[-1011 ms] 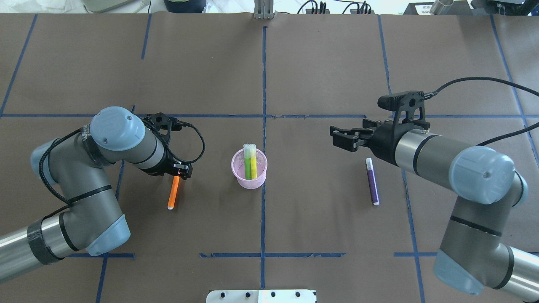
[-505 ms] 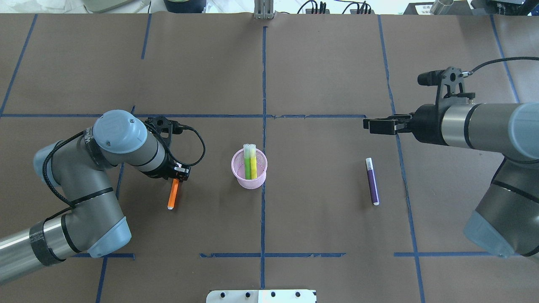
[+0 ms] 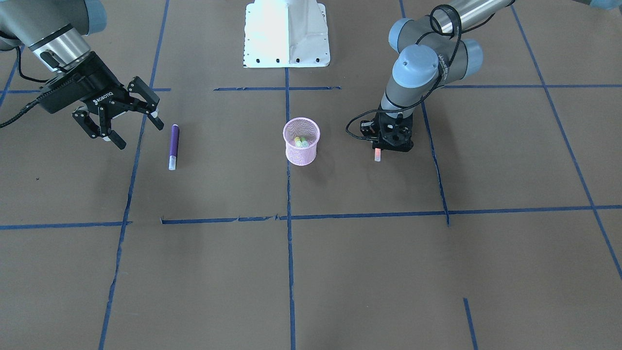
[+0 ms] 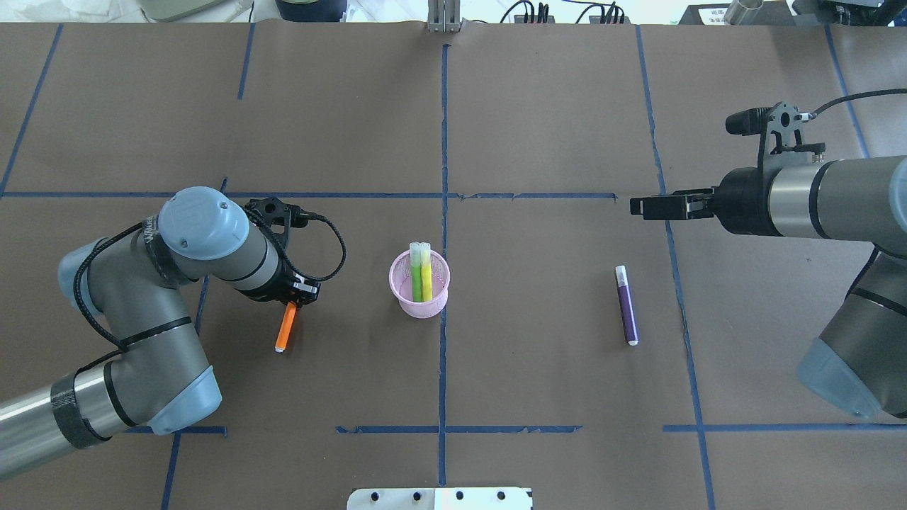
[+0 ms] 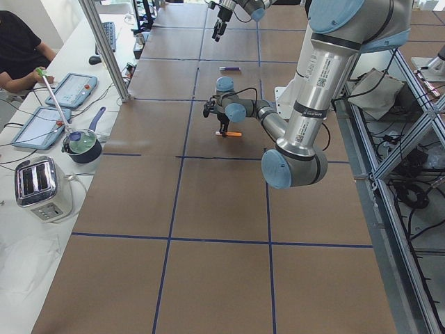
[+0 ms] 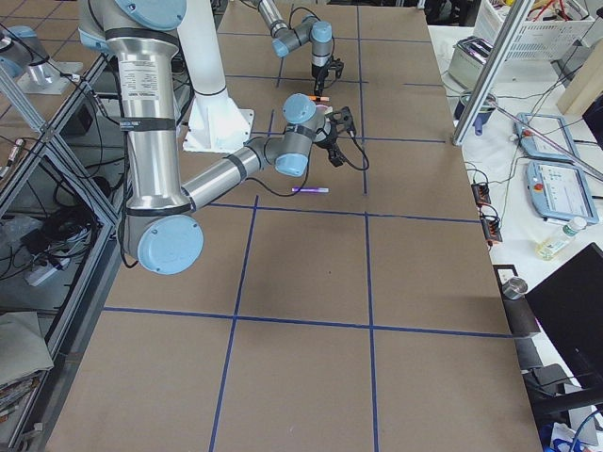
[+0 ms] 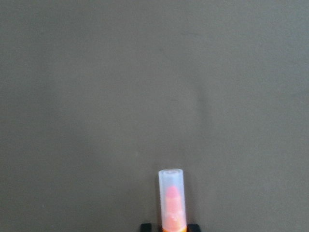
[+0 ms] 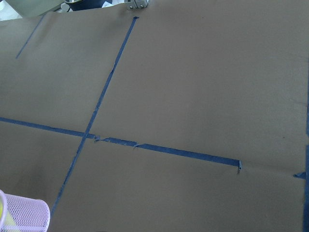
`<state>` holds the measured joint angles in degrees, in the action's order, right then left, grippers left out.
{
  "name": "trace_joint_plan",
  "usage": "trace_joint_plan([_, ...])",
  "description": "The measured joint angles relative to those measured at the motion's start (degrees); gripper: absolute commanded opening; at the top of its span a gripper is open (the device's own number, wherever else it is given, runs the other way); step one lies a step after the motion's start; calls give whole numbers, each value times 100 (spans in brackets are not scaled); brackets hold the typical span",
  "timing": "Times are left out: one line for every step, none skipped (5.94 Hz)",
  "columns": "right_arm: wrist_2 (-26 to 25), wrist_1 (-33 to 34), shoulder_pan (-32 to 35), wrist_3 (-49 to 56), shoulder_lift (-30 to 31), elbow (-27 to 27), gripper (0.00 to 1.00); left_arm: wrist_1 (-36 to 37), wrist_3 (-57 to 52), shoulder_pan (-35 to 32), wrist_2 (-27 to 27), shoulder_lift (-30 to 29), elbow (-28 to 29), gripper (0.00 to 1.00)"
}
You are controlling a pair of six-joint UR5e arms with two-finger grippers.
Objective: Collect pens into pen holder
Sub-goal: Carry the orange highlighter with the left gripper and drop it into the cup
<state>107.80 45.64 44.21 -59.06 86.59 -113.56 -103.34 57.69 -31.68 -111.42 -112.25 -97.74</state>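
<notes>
At table centre: small pink wire-mesh cylindrical pen holder (image 4: 422, 306), round rim, upright, with a slim green pen (image 4: 417, 278) and a yellow pen (image 4: 426, 278) standing inside, pale caps up. Left of it, an orange pen (image 4: 285, 327) with a translucent cap, straddled near the cap end by the black left gripper (image 4: 296, 297), still closing around it. Right of the holder, well apart, a purple pen (image 4: 626, 310) flat on matte brown paper (image 4: 538, 106) gridded with blue tape (image 4: 444, 127). Farther right, black right gripper (image 3: 140, 135) marked "ROBOTIQ", spread wide, holding nothing.
</notes>
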Motion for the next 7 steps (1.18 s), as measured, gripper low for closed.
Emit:
trace_joint_plan([88, 1, 57, 0, 25, 4, 98, -10, 2, 2, 13, -67, -84, 0])
trace_joint_plan([339, 37, 201, 0, 75, 21, 98, -14, 57, 2, 135, -215, -325, 0])
trace_joint_plan([743, 186, 421, 2, 116, 43, 98, -24, 151, 1, 497, -362, -682, 0])
trace_joint_plan([1173, 557, 669, 26, 90, 47, 98, -66, 255, 12, 945, -516, -988, 0])
trace_joint_plan([1491, 1015, 847, 56, 5, 47, 98, -280, 491, 134, 1490, -649, -1167, 0])
trace_joint_plan([1621, 1275, 914, 66, -72, 45, 98, -698, 750, 471, 2319, -676, -1235, 1])
trace_joint_plan([1647, 1357, 936, 69, -101, 46, 98, -1191, 867, 850, 3228, -655, -1243, 2])
